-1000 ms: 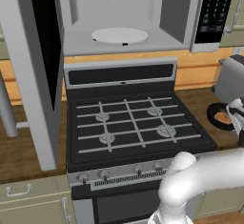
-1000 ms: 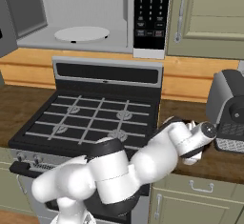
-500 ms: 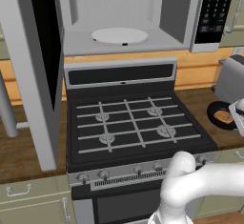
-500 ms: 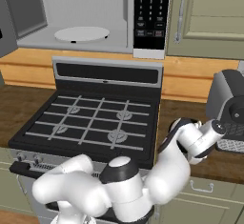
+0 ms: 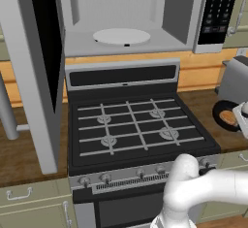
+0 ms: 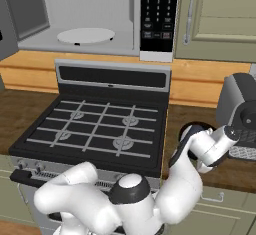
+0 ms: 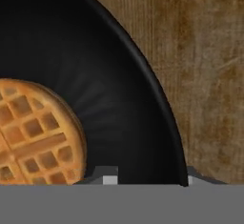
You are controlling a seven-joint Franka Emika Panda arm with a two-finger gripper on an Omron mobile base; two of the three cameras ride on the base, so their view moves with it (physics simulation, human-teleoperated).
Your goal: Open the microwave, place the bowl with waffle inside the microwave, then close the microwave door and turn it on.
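The black bowl (image 5: 224, 111) sits on the wooden counter right of the stove, with the round orange-brown waffle (image 5: 227, 119) lying flat inside it. My gripper (image 5: 242, 119) is down at the bowl's right side. In the hand view the gripper (image 7: 150, 178) straddles the bowl's rim (image 7: 159, 99): one fingertip (image 7: 108, 174) is inside near the waffle (image 7: 33, 132), the other outside over the counter, with a gap left at the inner side. The microwave (image 5: 126, 23) stands open above the stove, its turntable (image 5: 121, 36) bare. The microwave door (image 5: 41, 76) is swung out to the left.
A grey coffee machine stands just behind the bowl, close to my hand. The black gas stove (image 5: 135, 127) lies left of the bowl. The keypad panel (image 6: 159, 16) is on the microwave's right. My arm hides part of the bowl (image 6: 190, 129) in the right base view.
My arm has stretched further right and lowered the hand onto the bowl's edge. The bowl, with the waffle in it, has tilted and shifted slightly; the microwave door has stayed where it was.
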